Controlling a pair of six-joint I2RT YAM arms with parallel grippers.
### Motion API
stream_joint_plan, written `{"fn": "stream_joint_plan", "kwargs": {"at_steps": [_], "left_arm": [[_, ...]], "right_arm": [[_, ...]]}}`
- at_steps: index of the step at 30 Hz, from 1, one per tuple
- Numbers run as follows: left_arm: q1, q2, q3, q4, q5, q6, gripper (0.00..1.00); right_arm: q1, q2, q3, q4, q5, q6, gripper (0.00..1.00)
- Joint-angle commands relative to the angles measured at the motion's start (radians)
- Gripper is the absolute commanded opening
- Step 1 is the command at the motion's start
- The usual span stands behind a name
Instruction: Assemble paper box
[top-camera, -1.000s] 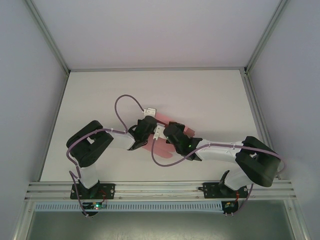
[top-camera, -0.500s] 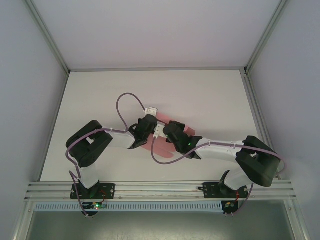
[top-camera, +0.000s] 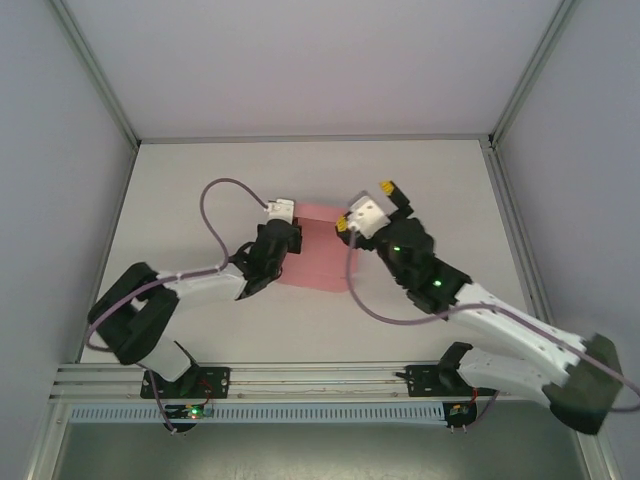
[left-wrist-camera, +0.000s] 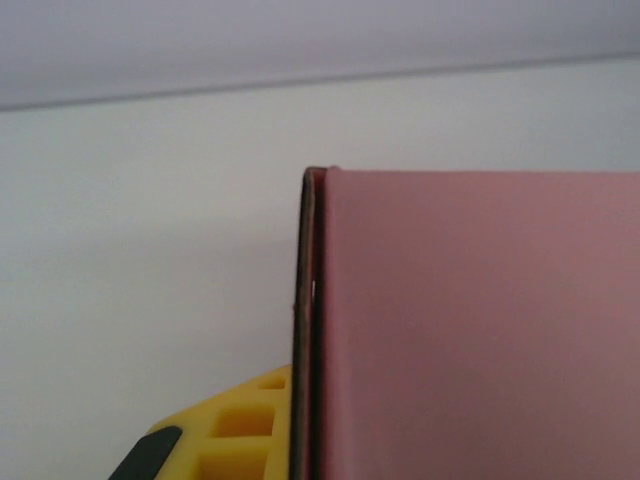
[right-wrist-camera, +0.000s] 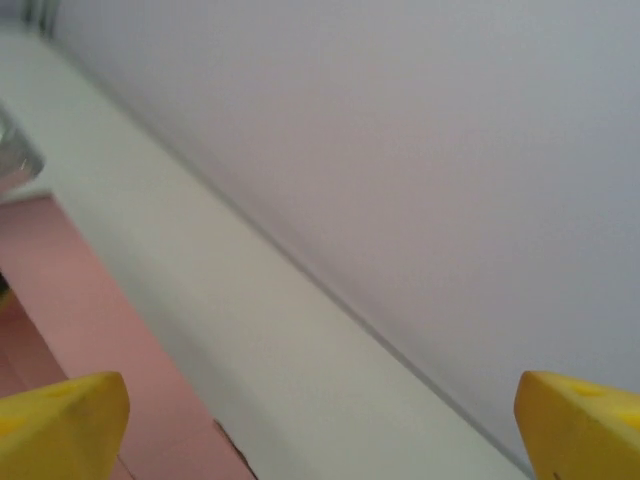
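Note:
The pink paper box shows as a folded rectangular shape at the table's middle. My left gripper is at its left edge. In the left wrist view a thin wall of the paper box runs straight down beside my yellow finger, and the left gripper is shut on that wall; the other finger is hidden behind the card. My right gripper hangs open just right of the box, apart from it. In the right wrist view the right gripper has its yellow fingertips spread wide, with the paper box at the lower left.
The white table ends at a metal frame rail at the back and grey walls on both sides. Purple cables loop off both wrists. A rail crosses the near edge by the arm bases.
Both grippers were close together over the pink card. The right gripper has let go and swung up and right; the left arm has stretched out, keeping the box, which now shows as a rectangle.

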Motion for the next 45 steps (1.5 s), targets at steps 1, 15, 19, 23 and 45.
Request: {"fn": "stream_joint_plan", "kwargs": {"at_steps": [1, 15, 19, 23, 45], "left_arm": [[0.052, -0.099, -0.036, -0.015, 0.107, -0.026, 0.00], [0.088, -0.279, -0.103, -0.076, 0.193, 0.001, 0.00], [0.091, -0.290, -0.106, -0.079, 0.194, -0.012, 0.00], [0.097, -0.295, -0.106, -0.074, 0.219, -0.028, 0.00], [0.113, -0.147, -0.045, 0.052, 0.450, -0.169, 0.00]], "right_arm": [[-0.064, -0.083, 0.058, -0.124, -0.072, 0.272, 0.98], [-0.139, -0.009, 0.261, -0.417, -0.384, 0.362, 0.98], [-0.137, 0.061, 0.300, -0.503, -0.363, 0.341, 0.98], [-0.137, 0.105, 0.303, -0.499, -0.322, 0.328, 0.98], [-0.114, 0.205, -0.015, 0.245, -0.436, 0.466, 0.98]]}}
